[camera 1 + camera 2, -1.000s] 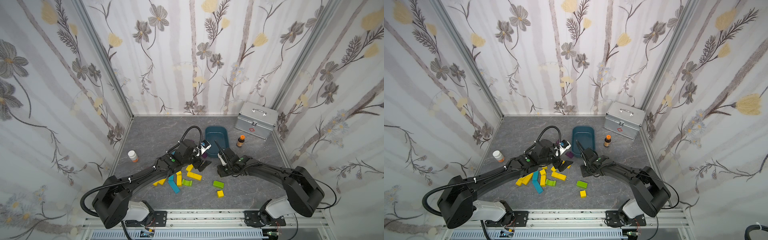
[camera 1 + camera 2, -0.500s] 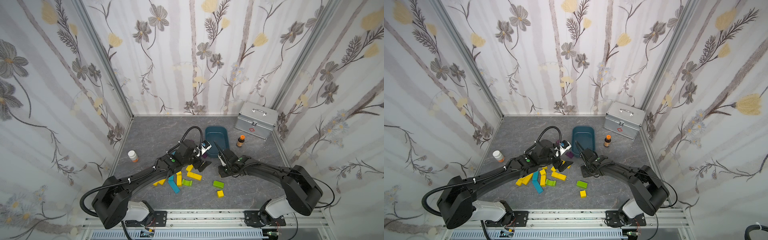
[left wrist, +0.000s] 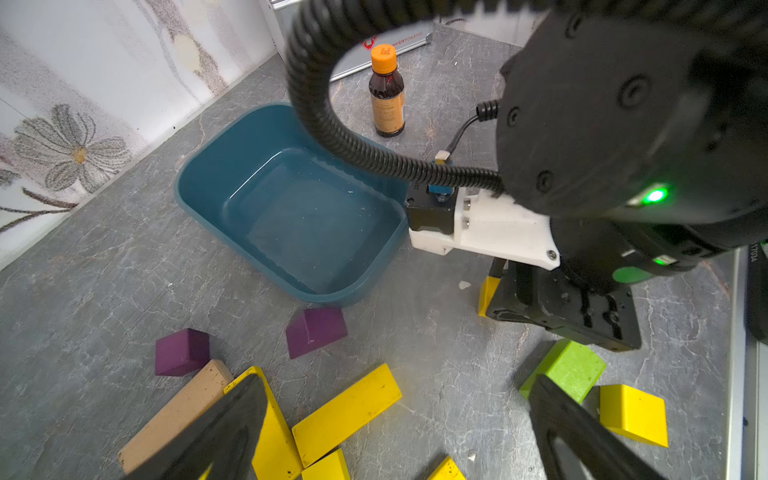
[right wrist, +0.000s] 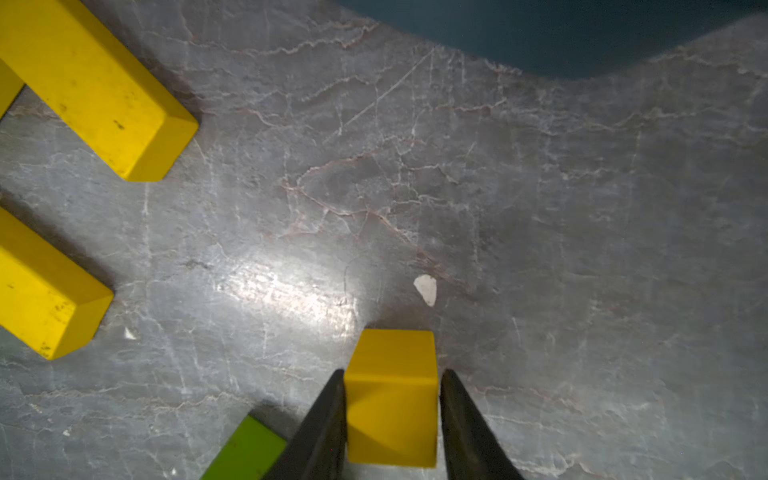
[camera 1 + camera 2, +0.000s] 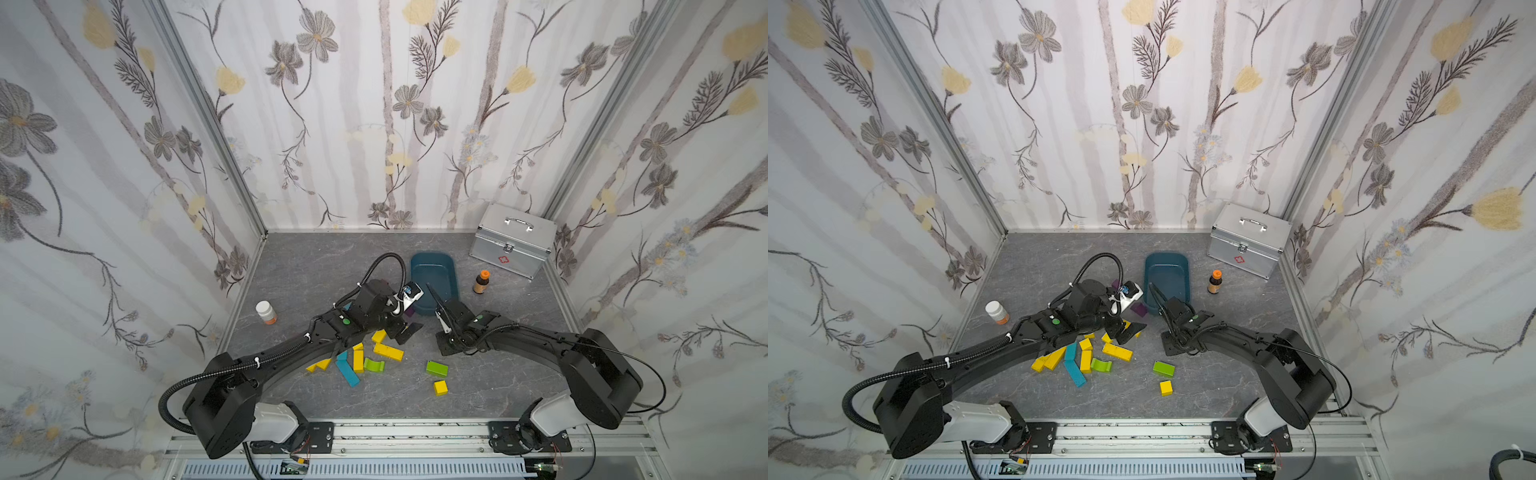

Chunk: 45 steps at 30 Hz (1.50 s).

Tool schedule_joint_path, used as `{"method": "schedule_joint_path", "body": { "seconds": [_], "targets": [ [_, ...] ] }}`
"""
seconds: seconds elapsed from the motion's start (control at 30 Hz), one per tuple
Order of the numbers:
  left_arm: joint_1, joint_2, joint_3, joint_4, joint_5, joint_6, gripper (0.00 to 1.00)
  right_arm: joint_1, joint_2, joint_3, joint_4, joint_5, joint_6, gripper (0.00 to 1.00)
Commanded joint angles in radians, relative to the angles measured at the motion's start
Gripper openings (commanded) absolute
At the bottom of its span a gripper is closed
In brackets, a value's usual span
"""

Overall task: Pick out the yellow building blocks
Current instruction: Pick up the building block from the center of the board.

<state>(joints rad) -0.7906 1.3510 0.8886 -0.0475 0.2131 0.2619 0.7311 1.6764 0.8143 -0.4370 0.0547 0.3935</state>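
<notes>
The small yellow cube [image 4: 390,399] sits on the grey table [image 4: 582,249] near the teal tub [image 5: 434,278]. Over the past second the right gripper [image 4: 392,374] has drawn its jaws in from a loose straddle until both fingers lie against the cube's side faces. The wrist view shows contact or very near it, with the cube not yet lifted. The arm has hardly shifted in the top views, so the squeeze is the only change, and it reads as the grasp completing, with a lift and carry to the tub the likely follow-up. The tub is empty, so this would be the first block sorted. The other yellow building blocks [image 5: 388,351] lie in the mixed pile, with one lone cube [image 5: 440,387] apart beside a lime-green block [image 5: 436,368]. Over that pile the left gripper [image 3: 395,386] hangs with its jaws spread as wide as before, holding nothing
</notes>
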Motion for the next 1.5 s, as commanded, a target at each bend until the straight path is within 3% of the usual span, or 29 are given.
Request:
{"method": "schedule_joint_path", "body": {
  "seconds": [0.0, 0.43, 0.63, 0.97, 1.2, 1.47],
  "targets": [
    [-0.002, -0.006, 0.010, -0.001, -0.004, 0.011, 1.00, 0.001, -0.002, 0.012, 0.007, 0.012, 0.012, 0.35],
    [-0.001, -0.021, 0.002, 0.021, -0.024, 0.010, 1.00, 0.002, -0.062, 0.029, -0.049, 0.016, 0.021, 0.28],
    [0.020, -0.044, -0.006, 0.070, -0.036, -0.041, 1.00, 0.002, -0.073, 0.133, -0.120, -0.013, 0.033, 0.27],
    [0.152, -0.051, 0.031, 0.064, -0.119, -0.160, 1.00, -0.009, -0.020, 0.428, -0.251, -0.001, -0.018, 0.26],
    [0.292, 0.019, 0.086, 0.082, -0.108, -0.320, 1.00, -0.042, 0.099, 0.634, -0.260, -0.009, -0.057, 0.25],
    [0.376, 0.086, 0.113, 0.093, -0.069, -0.383, 1.00, -0.116, 0.244, 0.842, -0.256, -0.045, -0.079, 0.25]
  ]
}}
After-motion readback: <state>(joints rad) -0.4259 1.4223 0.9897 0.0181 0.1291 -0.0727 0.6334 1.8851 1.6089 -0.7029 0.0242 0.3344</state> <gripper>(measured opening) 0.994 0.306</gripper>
